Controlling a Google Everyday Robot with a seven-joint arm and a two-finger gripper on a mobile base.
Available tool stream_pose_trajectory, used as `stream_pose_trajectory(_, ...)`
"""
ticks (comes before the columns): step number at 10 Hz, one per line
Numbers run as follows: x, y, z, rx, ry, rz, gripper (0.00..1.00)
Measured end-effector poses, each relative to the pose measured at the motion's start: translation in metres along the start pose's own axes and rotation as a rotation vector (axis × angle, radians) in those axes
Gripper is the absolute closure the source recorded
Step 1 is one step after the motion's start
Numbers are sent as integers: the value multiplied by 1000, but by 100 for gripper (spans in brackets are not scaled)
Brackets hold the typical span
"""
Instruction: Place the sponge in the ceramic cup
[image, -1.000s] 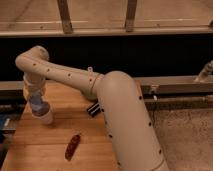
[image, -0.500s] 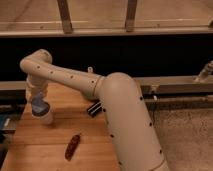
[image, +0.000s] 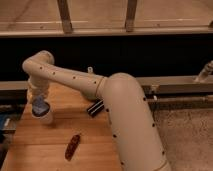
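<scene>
Only one camera view here. My one gripper hangs right over the one ceramic cup, left side of the wooden table. The one sponge sits at the cup's mouth, and I can't tell if the gripper's holding it. Also one black ridged bar and one red-brown item.

I observe a red-brown elongated item lying on the light wooden table top. A black ridged bar lies farther back, apart from it.
</scene>
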Motion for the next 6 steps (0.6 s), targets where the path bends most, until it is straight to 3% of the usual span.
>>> stream_pose_trajectory(1,2,-1,1,-3,3,1,27)
stream_pose_trajectory(6,5,-1,4,-11,3,0,26)
